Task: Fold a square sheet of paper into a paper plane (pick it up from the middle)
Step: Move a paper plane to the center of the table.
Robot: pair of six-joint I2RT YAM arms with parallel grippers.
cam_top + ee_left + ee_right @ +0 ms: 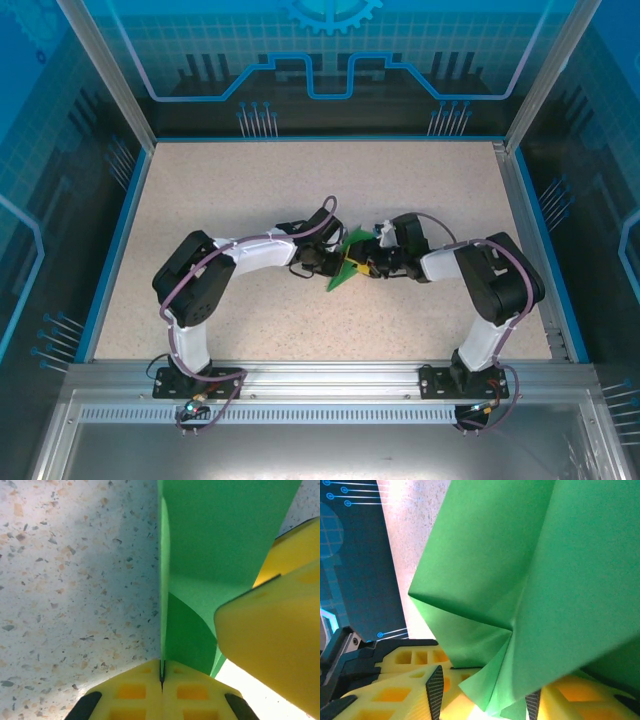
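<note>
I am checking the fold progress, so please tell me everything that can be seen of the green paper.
The green paper is thin, plain and matt, folded into a pointed shape with creases meeting at one spot and overlapping flaps. It stands roughly on edge over the middle of the speckled table. The left claw is shut on one thin edge. Its folded part sits between the fingers of the right claw; whether they pinch it is unclear.

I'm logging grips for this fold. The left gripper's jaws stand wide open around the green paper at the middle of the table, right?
Not quite. The left gripper is shut, pinching an edge of the green paper, as the left wrist view shows. The rest holds: this happens at the middle of the table.
</note>
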